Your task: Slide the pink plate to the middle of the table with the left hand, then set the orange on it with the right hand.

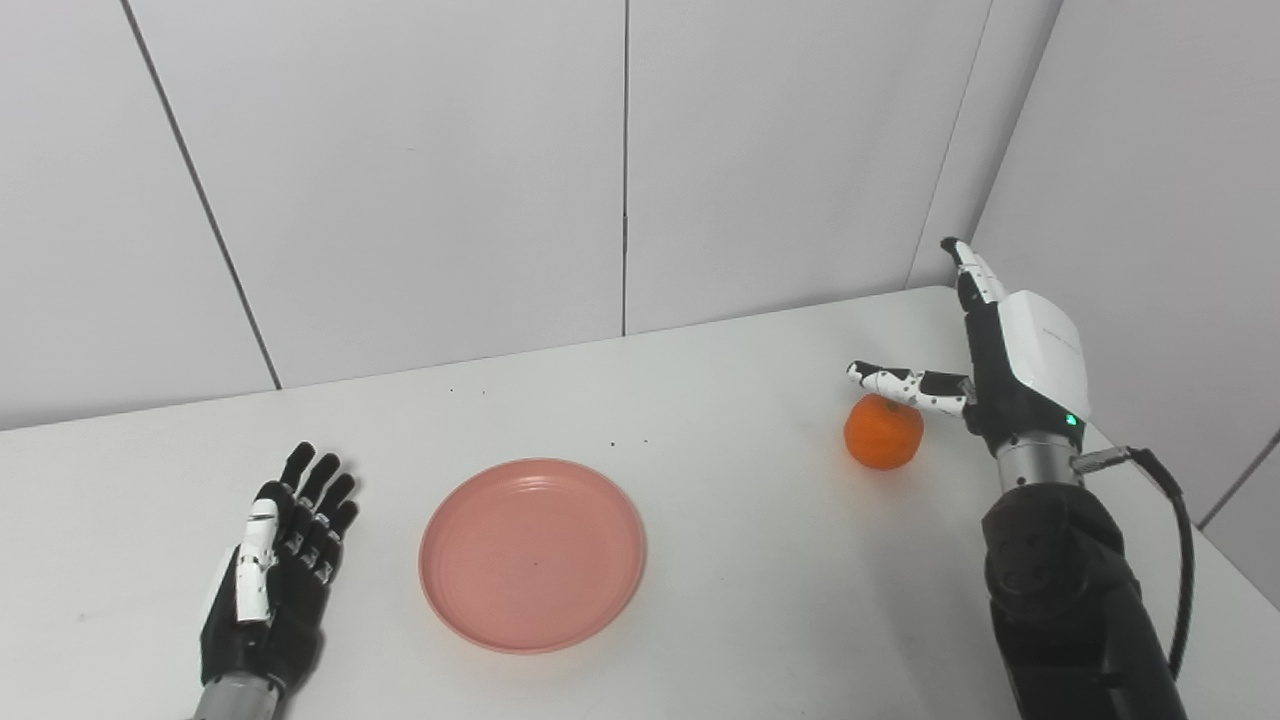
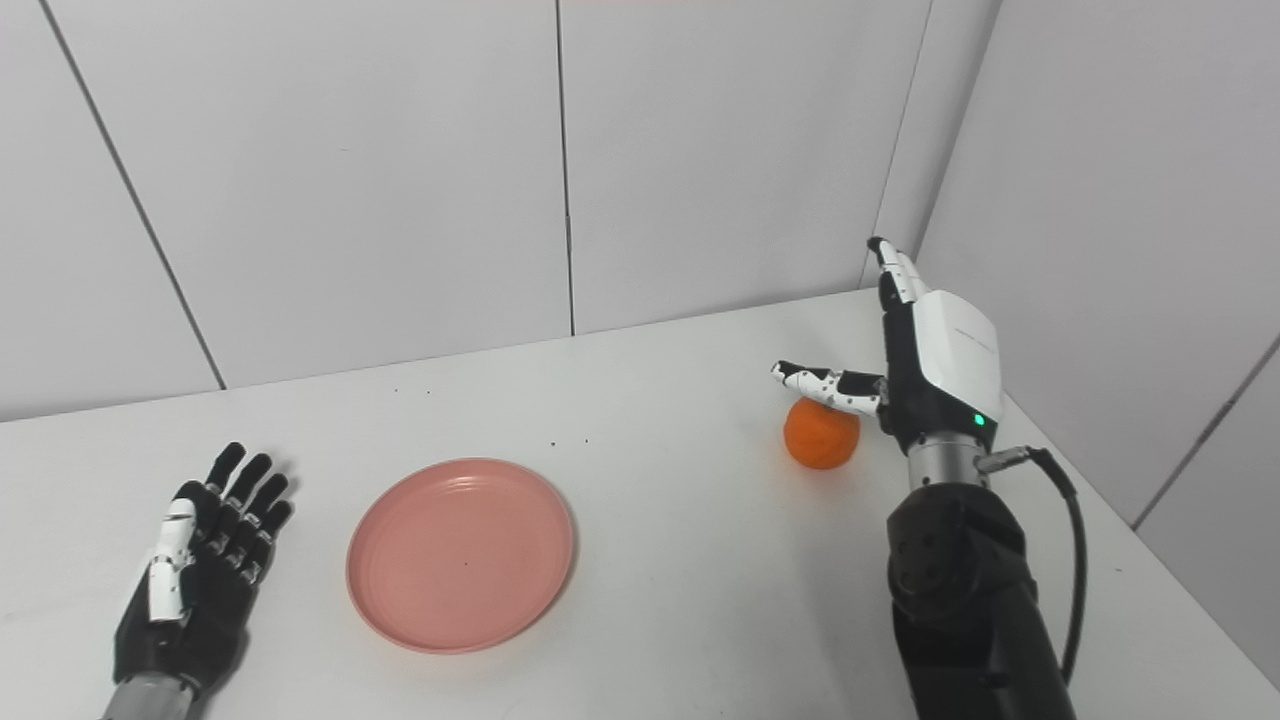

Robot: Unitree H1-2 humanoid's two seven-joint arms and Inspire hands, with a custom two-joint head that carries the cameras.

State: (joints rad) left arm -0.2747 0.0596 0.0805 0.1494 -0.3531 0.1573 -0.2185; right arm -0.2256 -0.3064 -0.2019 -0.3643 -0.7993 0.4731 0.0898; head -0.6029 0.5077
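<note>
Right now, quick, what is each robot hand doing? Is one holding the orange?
Left robot hand: open, fingers apart, holding nothing, beside the pink plate.
Right robot hand: open beside the orange, not holding it.

My left hand (image 1: 270,580) is black with one white finger segment strip. My right hand (image 1: 1010,365) has a white back shell, black body, a lit green indicator, and a white thumb (image 1: 890,381) dotted black. The plate (image 1: 532,554) is uniform salmon pink. The orange (image 1: 883,432) is solid orange. The table (image 1: 760,600) is white with small dark specks.
</note>
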